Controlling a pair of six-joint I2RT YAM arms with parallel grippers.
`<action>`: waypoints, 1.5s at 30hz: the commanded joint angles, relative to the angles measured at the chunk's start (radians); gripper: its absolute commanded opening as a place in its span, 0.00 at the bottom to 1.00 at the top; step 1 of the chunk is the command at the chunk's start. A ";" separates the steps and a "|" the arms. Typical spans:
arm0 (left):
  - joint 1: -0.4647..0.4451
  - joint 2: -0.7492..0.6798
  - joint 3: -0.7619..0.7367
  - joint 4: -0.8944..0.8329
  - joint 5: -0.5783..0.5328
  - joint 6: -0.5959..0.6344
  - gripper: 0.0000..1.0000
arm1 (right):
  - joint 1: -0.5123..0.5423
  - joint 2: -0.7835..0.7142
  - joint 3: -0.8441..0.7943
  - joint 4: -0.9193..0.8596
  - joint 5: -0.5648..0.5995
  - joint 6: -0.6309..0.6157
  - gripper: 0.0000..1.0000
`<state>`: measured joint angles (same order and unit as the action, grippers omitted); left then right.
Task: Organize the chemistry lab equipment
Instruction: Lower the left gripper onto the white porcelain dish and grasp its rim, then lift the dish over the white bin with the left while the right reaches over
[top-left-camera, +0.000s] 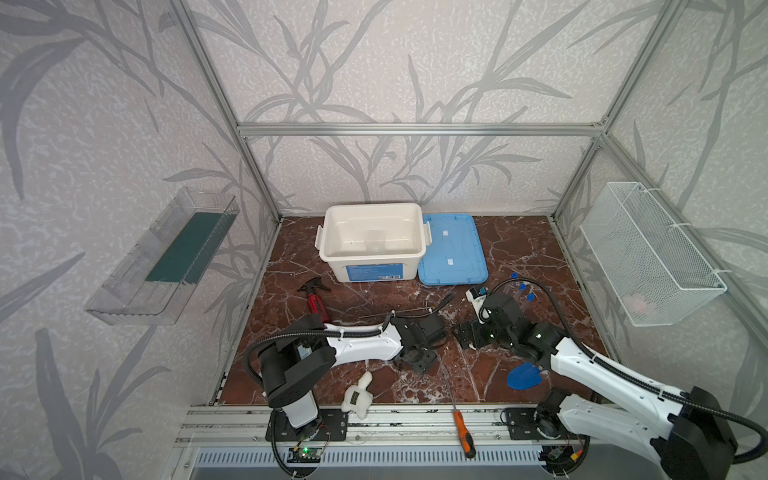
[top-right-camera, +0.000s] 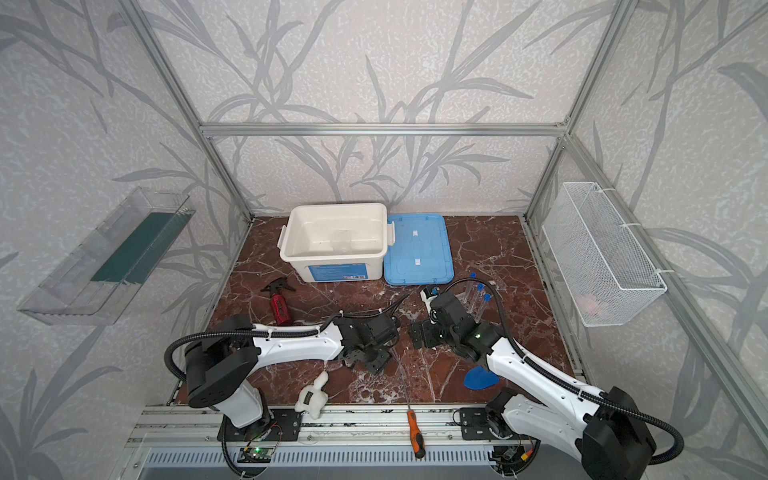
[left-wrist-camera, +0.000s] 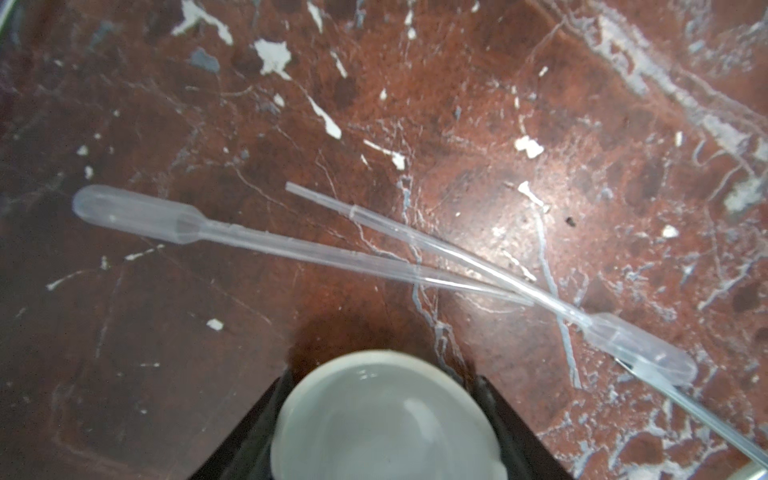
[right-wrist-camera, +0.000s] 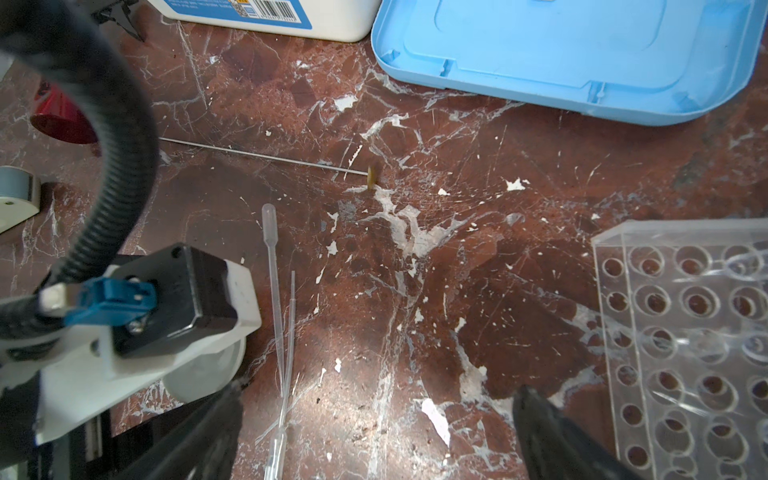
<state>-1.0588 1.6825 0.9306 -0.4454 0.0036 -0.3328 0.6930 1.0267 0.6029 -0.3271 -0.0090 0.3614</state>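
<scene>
Smooth round white dish sits inside left hand, grip unclear; right hand gapes wide.

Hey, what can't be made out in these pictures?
Small white dish: the left wrist view's edge cuts it off, so whether the left claw grips it is unclear.
Test tubes: the right arm hides their lower ends in both top views.
Tube rack: cut by the right wrist view's edge.
Blue trowel: handle hidden under the right arm in both top views.
</scene>
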 joint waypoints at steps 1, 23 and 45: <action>0.022 -0.031 -0.006 -0.027 0.031 -0.037 0.57 | -0.003 0.001 0.028 0.030 0.002 -0.018 0.99; 0.192 -0.252 0.236 -0.383 -0.094 -0.073 0.50 | -0.002 0.010 0.086 0.185 -0.142 -0.086 0.99; 0.678 0.132 1.080 -0.648 -0.096 0.094 0.50 | -0.014 0.484 0.740 0.233 -0.174 -0.037 0.99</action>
<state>-0.3862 1.7786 1.9274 -0.9943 -0.0822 -0.2710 0.6876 1.4715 1.2812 -0.0959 -0.1646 0.3038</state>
